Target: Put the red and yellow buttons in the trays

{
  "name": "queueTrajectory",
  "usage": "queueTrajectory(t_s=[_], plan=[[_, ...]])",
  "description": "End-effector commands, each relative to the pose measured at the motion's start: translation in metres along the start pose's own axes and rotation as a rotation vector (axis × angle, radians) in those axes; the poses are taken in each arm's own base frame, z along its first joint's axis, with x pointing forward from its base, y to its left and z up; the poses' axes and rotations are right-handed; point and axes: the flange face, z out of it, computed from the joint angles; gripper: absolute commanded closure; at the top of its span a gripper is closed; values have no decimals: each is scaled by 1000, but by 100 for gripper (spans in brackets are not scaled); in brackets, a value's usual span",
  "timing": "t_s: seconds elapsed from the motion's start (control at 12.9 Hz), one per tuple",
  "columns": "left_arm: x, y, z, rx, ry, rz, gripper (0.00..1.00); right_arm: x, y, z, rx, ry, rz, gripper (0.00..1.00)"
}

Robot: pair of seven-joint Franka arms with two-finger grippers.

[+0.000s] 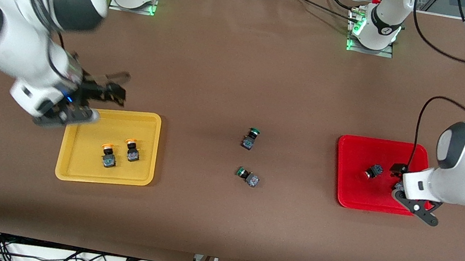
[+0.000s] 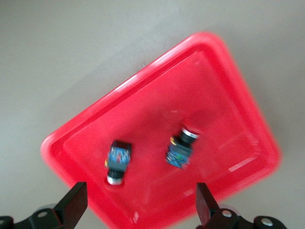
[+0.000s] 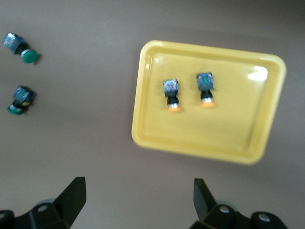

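The yellow tray [image 1: 84, 166] lies toward the right arm's end of the table and holds two yellow buttons [image 1: 108, 155] [image 1: 132, 151]. They also show in the right wrist view [image 3: 171, 94] [image 3: 206, 88] inside the tray [image 3: 143, 138]. My right gripper [image 1: 118, 88] hangs open and empty over the tray's corner farthest from the camera [image 3: 138, 195]. The red tray [image 1: 357, 190] lies toward the left arm's end and holds one red button [image 1: 374, 171]. A second is mostly hidden under my left gripper [image 1: 397, 178]. The left wrist view shows both buttons [image 2: 117, 161] [image 2: 181, 148] lying in the tray [image 2: 228, 95]. My left gripper [image 2: 139, 205] is open and empty above it.
Two green-capped buttons [image 1: 250, 138] [image 1: 247, 176] lie on the brown table between the trays. They also show in the right wrist view [image 3: 21, 47] [image 3: 20, 99]. Both arm bases stand along the table edge farthest from the camera.
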Motion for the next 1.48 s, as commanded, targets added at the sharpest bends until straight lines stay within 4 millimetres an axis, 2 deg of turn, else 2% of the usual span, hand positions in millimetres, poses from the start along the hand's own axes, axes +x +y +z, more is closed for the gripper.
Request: queueTrajectory(t_s=[0.0,0.08,0.16,0.31,0.39,0.47,0.7,0.86,1.09,1.4], plan=[[-38,27,-83,38,-1,-101,0,-65,18,-11,-33,-13,15,0],[-53,36,-116,53,12,-108,0,-76,23,-6,-47,10,12,0],[-70,34,-145,62,44,-127,0,-79,25,-3,-60,13,9,0],[-92,34,-194,66,60,-155,0,-75,30,-6,-81,21,6,0],[-98,33,-196,59,56,-169,0,-72,31,-6,-101,21,14,0],[-110,42,-200,39,71,-194,0,-70,31,-10,-101,31,28,0],[-142,46,-191,-46,128,-408,0,-68,32,-13,-106,38,20,0],[-165,59,-183,-32,215,-432,0,-67,33,-21,-118,51,21,0],[-161,65,-182,-25,187,-417,0,-58,39,-29,-154,66,19,0],[-146,60,-187,-38,170,-407,0,-60,38,-37,-171,74,14,0]])
